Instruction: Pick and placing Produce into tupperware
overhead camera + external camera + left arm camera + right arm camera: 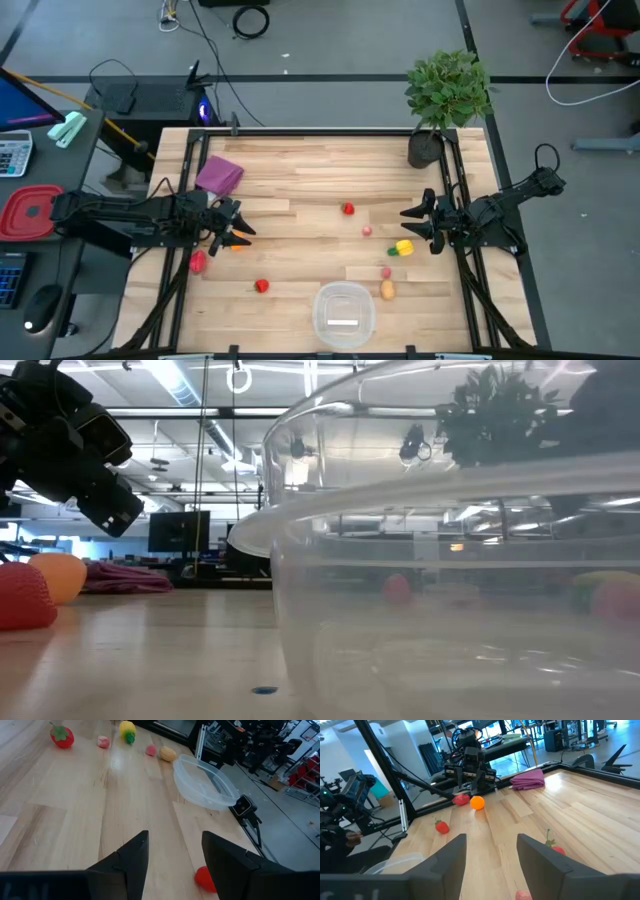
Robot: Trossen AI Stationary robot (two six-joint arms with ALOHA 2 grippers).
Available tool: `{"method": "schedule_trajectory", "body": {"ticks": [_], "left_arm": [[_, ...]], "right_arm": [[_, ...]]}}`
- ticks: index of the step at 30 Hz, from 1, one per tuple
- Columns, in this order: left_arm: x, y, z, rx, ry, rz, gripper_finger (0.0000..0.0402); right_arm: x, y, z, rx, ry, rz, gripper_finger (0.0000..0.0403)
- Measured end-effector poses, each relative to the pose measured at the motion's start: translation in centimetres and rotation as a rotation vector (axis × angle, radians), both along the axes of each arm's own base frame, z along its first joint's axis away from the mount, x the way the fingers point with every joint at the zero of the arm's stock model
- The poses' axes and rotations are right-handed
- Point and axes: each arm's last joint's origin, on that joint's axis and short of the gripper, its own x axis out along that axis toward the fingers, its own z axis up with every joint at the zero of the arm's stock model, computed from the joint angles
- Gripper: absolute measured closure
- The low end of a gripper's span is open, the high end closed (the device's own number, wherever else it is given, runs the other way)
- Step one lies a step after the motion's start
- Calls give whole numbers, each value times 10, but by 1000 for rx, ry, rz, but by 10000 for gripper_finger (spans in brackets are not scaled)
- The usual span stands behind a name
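No brand, label or other writing can be read on the wooden bench or on anything upon it. The left gripper reaches in from the left of the high view, arm stretched level across the bench edge, its fingers spread apart and holding nothing. An orange piece and a red piece lie just beside it. The right gripper extends from the right edge, fingers likewise parted and empty, near a yellow piece. The clear tupperware sits empty at lower centre. More produce is scattered across the middle: a red strawberry, a pink piece, a tan piece and a red piece at lower left.
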Motion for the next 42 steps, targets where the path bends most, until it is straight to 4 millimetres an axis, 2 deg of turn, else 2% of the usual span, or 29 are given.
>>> {"method": "schedule_trajectory", "body": {"ticks": [34,42], "left_arm": [[0,0,1,0,-7,0,212],[1,0,3,50,-52,-5,212]], "right_arm": [[0,0,0,0,0,0,218],[0,0,0,0,0,0,218]]}}
